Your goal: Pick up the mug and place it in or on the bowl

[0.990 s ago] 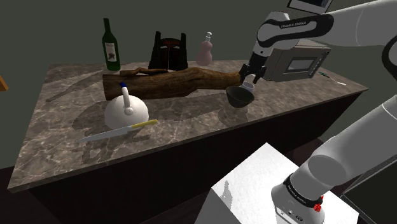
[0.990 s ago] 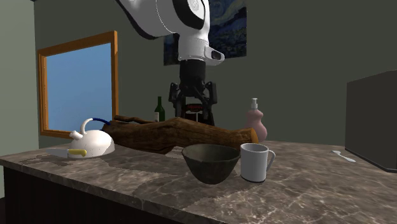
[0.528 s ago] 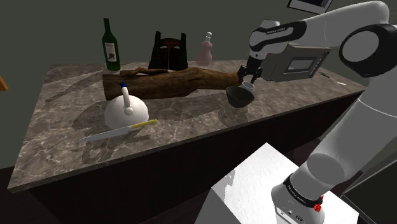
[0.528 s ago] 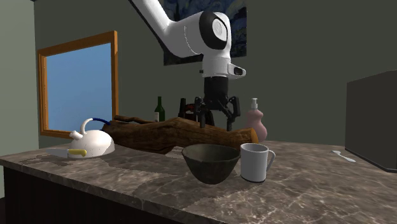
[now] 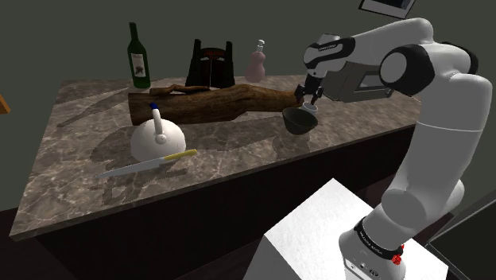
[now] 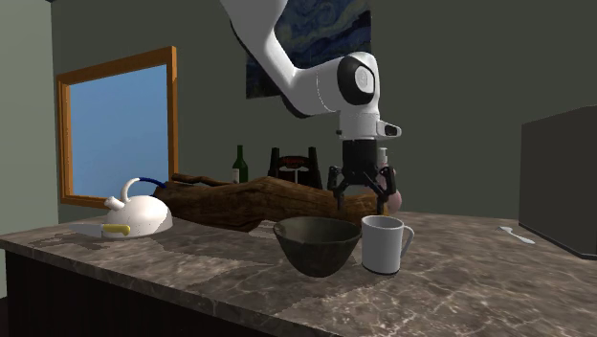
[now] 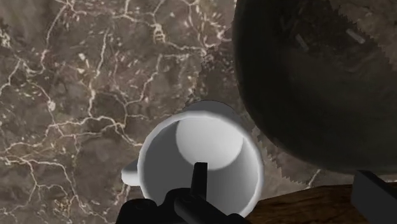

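Mug [image 6: 386, 244] and bowl [image 6: 318, 245] stand just beside each other on the dark, pale-veined surface [image 6: 459, 287]. The pale mug is upright on the second exterior view's right of the dark bowl, and its handle [image 6: 409, 239] points away from the bowl. The white arm [image 6: 297, 67] reaches over from above and holds the jaws just above the mug. In that view their tips hang slightly higher than the mug's rim and do not touch it. The jaws are released, spread wide and grasping nothing.

Seen along the hand, the mug [image 7: 200, 167] shows its open mouth and bare inside, but it is not centred between the jaws. One black finger [image 7: 199, 184] lies over the mug's opening. The other finger [image 7: 375, 191] stands well outside the rim, above a strip of brown wood [image 7: 299, 207]. The mug's wall on that side falls in the gap between them. The bowl [image 7: 312, 83] is right next to the mug on the side opposite the handle [image 7: 129, 175], and the marbled surface [image 7: 76, 95] spreads around both.

In the shoulder view the arm [image 5: 429, 95] bends over from the stand [image 5: 318, 239], and the hand hangs by the bowl [image 5: 299, 120]. A long log [image 5: 215, 103] lies behind the bowl. Further toward that view's left are a white kettle [image 5: 156, 139], a knife [image 5: 147, 165], a green bottle [image 5: 139, 56] and a pink bottle [image 5: 256, 62].
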Robot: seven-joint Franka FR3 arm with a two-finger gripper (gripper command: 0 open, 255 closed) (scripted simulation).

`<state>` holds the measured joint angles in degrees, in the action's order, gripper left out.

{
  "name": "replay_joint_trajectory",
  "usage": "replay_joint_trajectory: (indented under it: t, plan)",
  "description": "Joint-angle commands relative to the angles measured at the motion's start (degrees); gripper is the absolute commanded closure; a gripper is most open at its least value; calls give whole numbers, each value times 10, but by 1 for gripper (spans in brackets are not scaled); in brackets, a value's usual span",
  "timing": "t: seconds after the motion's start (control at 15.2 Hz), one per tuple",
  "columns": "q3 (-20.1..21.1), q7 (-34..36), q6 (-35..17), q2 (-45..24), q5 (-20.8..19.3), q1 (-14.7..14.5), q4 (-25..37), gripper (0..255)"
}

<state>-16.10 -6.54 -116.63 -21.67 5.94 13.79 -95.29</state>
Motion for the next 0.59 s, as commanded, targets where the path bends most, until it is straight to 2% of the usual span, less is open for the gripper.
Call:
replay_joint_trajectory:
  t: [0.0,0.53]
  plan:
    - [-1,-5,3,-22,4,8,24,0]
    - [2,-10,-46,-45,12,10,-2,0]
